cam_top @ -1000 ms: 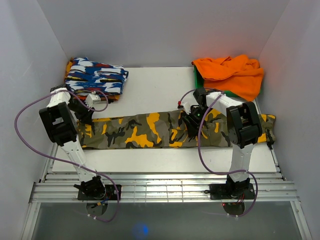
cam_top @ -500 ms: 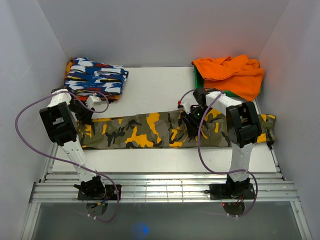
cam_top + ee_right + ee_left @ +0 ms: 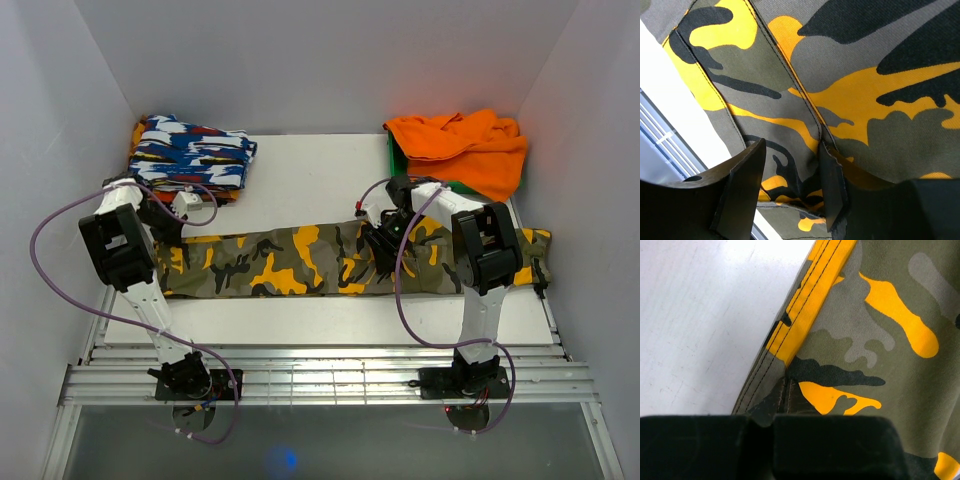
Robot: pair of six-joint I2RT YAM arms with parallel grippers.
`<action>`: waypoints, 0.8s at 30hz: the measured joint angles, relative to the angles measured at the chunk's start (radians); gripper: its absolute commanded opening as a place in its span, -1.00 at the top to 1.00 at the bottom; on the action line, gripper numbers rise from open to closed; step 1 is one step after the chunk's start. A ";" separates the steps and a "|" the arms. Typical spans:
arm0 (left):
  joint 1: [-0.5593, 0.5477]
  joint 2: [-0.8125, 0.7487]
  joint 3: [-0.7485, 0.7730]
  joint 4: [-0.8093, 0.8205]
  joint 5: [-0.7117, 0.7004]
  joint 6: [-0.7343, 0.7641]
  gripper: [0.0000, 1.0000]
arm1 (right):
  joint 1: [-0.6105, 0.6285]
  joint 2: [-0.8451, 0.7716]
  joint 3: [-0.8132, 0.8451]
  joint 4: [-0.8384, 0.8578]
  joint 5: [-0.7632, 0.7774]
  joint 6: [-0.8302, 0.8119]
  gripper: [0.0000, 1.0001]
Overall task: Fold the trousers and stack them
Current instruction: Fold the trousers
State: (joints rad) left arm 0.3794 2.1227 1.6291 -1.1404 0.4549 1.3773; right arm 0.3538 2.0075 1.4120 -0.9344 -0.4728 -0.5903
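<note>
The camouflage trousers [image 3: 280,262] lie stretched flat across the table from left to right. My left gripper [image 3: 165,232] sits at their left end. In the left wrist view it [image 3: 785,407] is shut, with a ridge of the trousers [image 3: 880,340] by the stitched edge pinched between its jaws. My right gripper [image 3: 383,245] presses down near the trousers' middle. In the right wrist view it [image 3: 790,190] stands open, and its fingers [image 3: 742,185] straddle a bunched patch of the trousers [image 3: 865,100] next to a seam.
A folded blue-white-red garment [image 3: 195,152] lies at the back left. An orange cloth [image 3: 465,148] is heaped over a green bin [image 3: 393,160] at the back right. White tabletop [image 3: 310,175] shows behind the trousers; metal rails [image 3: 330,375] run along the near edge. Walls close in on both sides.
My left gripper's jaws have closed onto the trousers' edge. The right gripper and both arms have barely moved, and the trousers lie as before.
</note>
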 measured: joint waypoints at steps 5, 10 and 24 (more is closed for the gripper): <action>0.004 0.000 0.031 -0.003 0.007 -0.019 1.00 | 0.000 0.002 0.001 0.000 0.000 0.000 -0.05; 0.010 0.000 0.073 0.009 0.019 -0.043 1.00 | 0.000 0.002 0.001 0.000 0.001 -0.001 -0.04; 0.012 0.013 0.062 0.125 0.025 -0.132 -0.37 | 0.005 0.006 0.006 -0.006 0.003 -0.003 -0.04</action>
State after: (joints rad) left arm 0.3916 2.1361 1.6909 -1.0157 0.4801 1.2449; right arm 0.3584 2.0140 1.4185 -0.9405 -0.4702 -0.5930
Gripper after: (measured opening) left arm 0.572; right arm 0.520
